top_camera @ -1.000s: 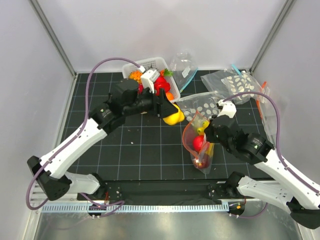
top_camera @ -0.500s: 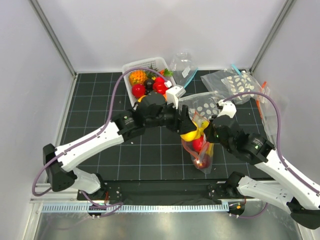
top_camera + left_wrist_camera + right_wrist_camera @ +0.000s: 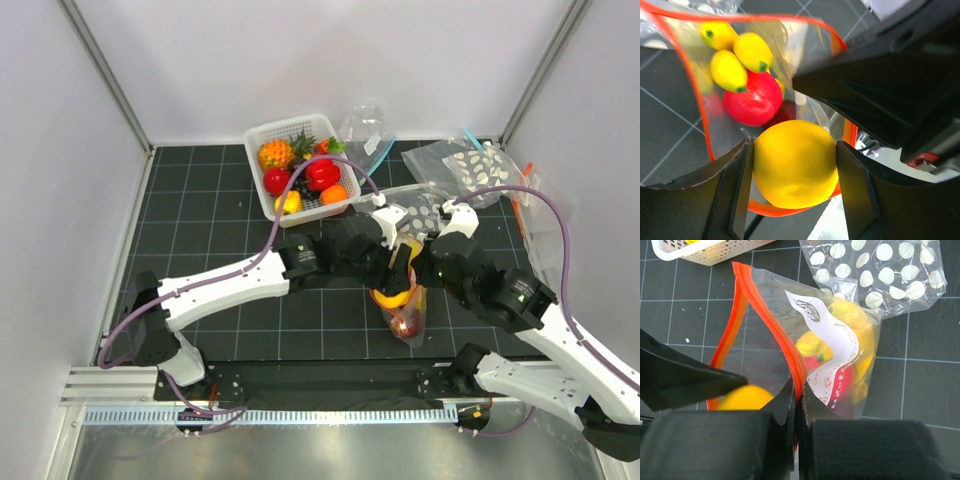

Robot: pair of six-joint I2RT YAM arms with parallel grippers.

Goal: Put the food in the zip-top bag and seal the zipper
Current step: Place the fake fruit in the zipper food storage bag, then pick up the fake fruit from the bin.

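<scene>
The left gripper (image 3: 794, 150) is clamped on a round yellow fruit (image 3: 790, 175), one finger pressed to each side of it. It holds the fruit right at the open mouth of the bag (image 3: 765, 315), and in the left wrist view the orange-red zipper (image 3: 785, 347) loops around and under the fruit. Deeper inside the bag lie the bananas (image 3: 735, 55), their green tips showing, on top of a red fruit (image 3: 752, 100). A darker red one (image 3: 785, 112) lies just beyond it.

The right gripper (image 3: 795, 395) has its fingers pinched together on the zipper at the bag's near edge, holding that side of the mouth up. From the pinch the strip runs away in two lines that spread apart, so the mouth stands wide. A white label (image 3: 832, 337) curves across the clear wall of the bag.

In the top view both arms meet over the bag, which sits on the dark gridded worktop (image 3: 200, 200) towards its near right, between the two grippers. The bag's closed end points at the near edge.

Just past the bag lie dotted bags (image 3: 880, 270), one touching its far end. A white basket (image 3: 268, 130) with more fruit in it stands at the back of the worktop, well apart from the bag, and beside the basket is another clear bag (image 3: 365, 130) with a blue strip
</scene>
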